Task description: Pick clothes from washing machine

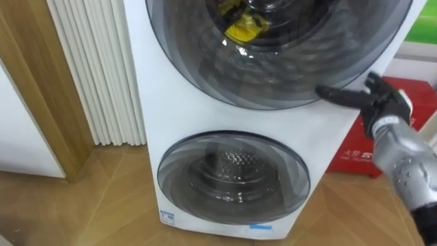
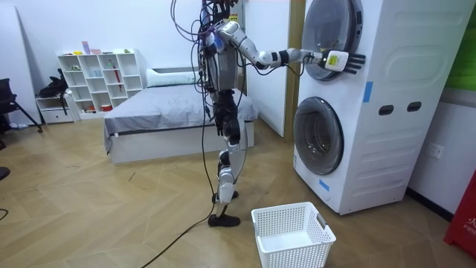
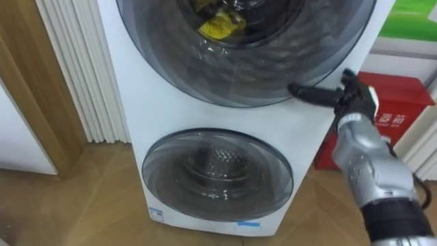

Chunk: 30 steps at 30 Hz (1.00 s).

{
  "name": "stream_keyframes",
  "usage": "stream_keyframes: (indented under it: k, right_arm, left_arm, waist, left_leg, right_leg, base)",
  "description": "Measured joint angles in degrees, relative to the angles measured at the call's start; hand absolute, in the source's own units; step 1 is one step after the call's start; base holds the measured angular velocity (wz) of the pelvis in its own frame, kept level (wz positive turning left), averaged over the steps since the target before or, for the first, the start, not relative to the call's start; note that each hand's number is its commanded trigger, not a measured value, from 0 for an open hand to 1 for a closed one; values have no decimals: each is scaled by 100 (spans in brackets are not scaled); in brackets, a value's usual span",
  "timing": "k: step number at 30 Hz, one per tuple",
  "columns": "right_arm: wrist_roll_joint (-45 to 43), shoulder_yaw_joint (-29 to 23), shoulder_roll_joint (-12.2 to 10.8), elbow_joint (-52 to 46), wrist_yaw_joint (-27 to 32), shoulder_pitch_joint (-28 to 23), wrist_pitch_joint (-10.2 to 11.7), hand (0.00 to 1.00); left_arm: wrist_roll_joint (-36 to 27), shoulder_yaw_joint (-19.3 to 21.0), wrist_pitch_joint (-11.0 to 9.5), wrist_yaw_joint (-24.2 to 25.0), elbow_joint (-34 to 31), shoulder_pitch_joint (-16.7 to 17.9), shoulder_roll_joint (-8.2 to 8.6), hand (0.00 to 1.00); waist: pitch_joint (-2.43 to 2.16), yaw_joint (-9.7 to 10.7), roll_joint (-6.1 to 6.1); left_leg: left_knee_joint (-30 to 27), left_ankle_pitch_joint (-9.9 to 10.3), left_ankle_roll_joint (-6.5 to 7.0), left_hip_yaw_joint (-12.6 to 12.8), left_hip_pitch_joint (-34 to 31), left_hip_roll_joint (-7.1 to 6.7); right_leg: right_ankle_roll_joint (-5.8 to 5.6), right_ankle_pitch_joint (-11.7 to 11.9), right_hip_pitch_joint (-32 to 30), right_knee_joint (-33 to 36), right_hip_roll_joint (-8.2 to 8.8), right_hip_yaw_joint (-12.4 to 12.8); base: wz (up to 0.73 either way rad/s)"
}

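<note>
The robot stands facing a white stacked washing machine (image 1: 171,102), with its right arm stretched out at about shoulder height, as the room view shows. The right hand (image 1: 382,102) comes in from the right and is moving in front of the right edge of the upper door (image 1: 273,75). The wrist is level, the back of the hand is turned outward, and the thumb sticks out to the left across the door's dark rim. Its fingers (image 1: 338,96) are straight and slightly spread, pointing forward. They are curled round nothing.

The clothes are inside the upper drum — a crumpled yellow piece (image 1: 247,27) shows through the tinted glass near the top. Whether that door is latched or slightly ajar cannot be told. The lower door (image 1: 232,178) is shut, with bare perforated metal behind its glass.

Two labels sit at the bottom of the machine's front: a small blue-and-white sticker (image 1: 167,217) on the left and a blue strip (image 1: 260,227) under the lower door — the print on both is too small to read. A red box (image 1: 416,96) to the right of the machine carries white writing, partly hidden by the arm.

In the room view, a white laundry basket (image 2: 291,234) stands on the wooden floor near the robot's feet, just in front of the machine.
</note>
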State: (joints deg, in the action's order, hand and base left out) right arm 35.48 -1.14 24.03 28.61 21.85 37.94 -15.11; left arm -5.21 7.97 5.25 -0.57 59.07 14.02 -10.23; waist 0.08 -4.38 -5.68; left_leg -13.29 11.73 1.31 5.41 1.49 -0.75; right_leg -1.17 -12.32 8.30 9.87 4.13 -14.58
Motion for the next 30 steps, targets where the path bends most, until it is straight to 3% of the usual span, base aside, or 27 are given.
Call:
stream_keyframes:
  k: [3,4,7,11,18,30]
  right_arm:
    - [-215,-1,100,-875,143,0,26,0]
    - [-324,0,147,-1274,142,5,146,0]
    - [-665,-11,262,-1644,242,7,335,0]
    - [-871,-12,268,-1827,246,7,384,0]
    - [-881,-9,268,-2193,213,-7,387,0]
    - [-838,-11,275,-3117,103,-184,608,0]
  left_arm:
    - [35,-15,-42,-7,4,-3,0,0]
    - [35,-19,-42,-9,6,-15,0,0]
    - [33,-26,-42,-47,14,-24,-24,0]
    - [20,-112,-36,-110,36,-75,-75,0]
    - [-42,-264,-33,-172,55,-118,-96,0]
    - [-88,-272,-55,-217,58,3,-82,0]
  waist:
    - [4,-22,-12]
    - [-3,-33,-29]
    - [-30,-48,-123]
    - [-18,-49,-181]
    - [17,4,-135]
    - [6,97,-73]
  left_leg:
    - [1,-4,-4,11,0,7]
    - [1,-4,-4,10,5,8]
    - [2,-4,-4,-19,41,7]
    - [2,-3,-5,-7,83,5]
    - [-16,-2,-6,34,-2,15]
    - [24,-2,-6,73,38,25]
  right_leg:
    - [0,0,-22,-1,-4,8]
    - [0,0,-18,-8,-5,6]
    - [1,0,30,-10,-9,4]
    - [5,4,73,-15,-6,17]
    - [6,4,0,-11,-7,26]
    - [6,4,-15,-17,-5,32]
  base:
    - [-8]
    - [-9]
    - [3]
    - [0]
    - [-1]
    - [-2]
